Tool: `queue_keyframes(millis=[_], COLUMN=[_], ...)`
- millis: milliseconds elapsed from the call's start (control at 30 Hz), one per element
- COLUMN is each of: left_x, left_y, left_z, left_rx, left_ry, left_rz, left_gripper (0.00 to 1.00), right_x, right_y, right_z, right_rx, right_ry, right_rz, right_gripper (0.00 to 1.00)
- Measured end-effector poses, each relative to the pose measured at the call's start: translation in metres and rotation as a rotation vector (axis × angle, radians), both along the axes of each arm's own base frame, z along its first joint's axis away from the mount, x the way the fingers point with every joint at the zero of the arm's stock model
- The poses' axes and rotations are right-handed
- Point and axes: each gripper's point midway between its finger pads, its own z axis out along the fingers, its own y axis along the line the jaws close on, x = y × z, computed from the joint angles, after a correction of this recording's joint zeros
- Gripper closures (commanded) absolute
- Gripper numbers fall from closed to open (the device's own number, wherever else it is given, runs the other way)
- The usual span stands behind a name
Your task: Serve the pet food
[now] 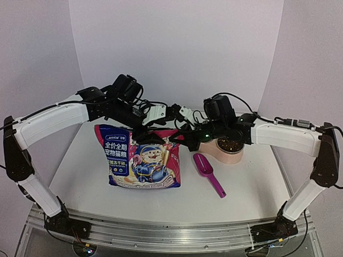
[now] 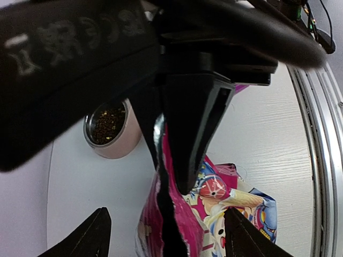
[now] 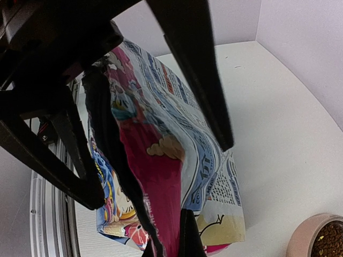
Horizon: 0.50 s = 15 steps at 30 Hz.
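The pet food pouch (image 1: pixel 142 160) stands on the table, front facing the camera, its torn top edge up. My right gripper (image 1: pixel 180 137) is shut on that top edge; in the right wrist view its fingertips (image 3: pixel 187 235) pinch the pink foil (image 3: pixel 155 176). My left gripper (image 1: pixel 146 131) is open, its fingers (image 2: pixel 99 235) spread on either side of the pouch top (image 2: pixel 182 225) without touching it. Dark brown kibble (image 1: pixel 230 143) lies in a steel bowl of the pink feeder (image 1: pixel 228 156), also visible in the left wrist view (image 2: pixel 107 124).
A magenta scoop (image 1: pixel 208 171) lies on the table right of the pouch, in front of the feeder. The feeder's bowl edge shows in the right wrist view (image 3: pixel 321 241). Purple walls close the back and sides. A metal rail (image 1: pixel 161 230) runs along the near edge.
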Motion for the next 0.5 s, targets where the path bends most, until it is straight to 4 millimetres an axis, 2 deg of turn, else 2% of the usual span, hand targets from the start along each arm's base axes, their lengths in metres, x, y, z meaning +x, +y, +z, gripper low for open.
queue_keyframes(millis=[133, 267, 333, 400, 433, 500], left_x=[0.006, 0.007, 0.006, 0.004, 0.004, 0.004], left_y=[-0.005, -0.009, -0.011, -0.011, -0.011, -0.011], left_z=[0.008, 0.005, 0.0, -0.005, -0.005, -0.006], left_rx=[-0.035, -0.028, -0.019, -0.009, -0.007, -0.004], left_ry=[-0.029, -0.021, -0.007, 0.01, 0.014, 0.012], left_rz=[0.011, 0.0, -0.011, -0.022, -0.021, -0.022], left_gripper=[0.41, 0.52, 0.66, 0.95, 0.99, 1.0], right_x=[-0.003, -0.005, -0.005, -0.004, -0.004, -0.005], right_y=[-0.001, -0.003, -0.003, -0.003, -0.003, -0.003], right_z=[0.002, 0.003, 0.002, 0.002, 0.002, 0.003], right_rx=[-0.003, -0.006, -0.006, -0.007, -0.007, -0.006], right_ry=[0.002, 0.004, 0.004, 0.005, 0.004, 0.003], right_rz=[0.003, 0.003, 0.003, 0.003, 0.003, 0.003], right_gripper=[1.0, 1.0, 1.0, 1.0, 1.0, 1.0])
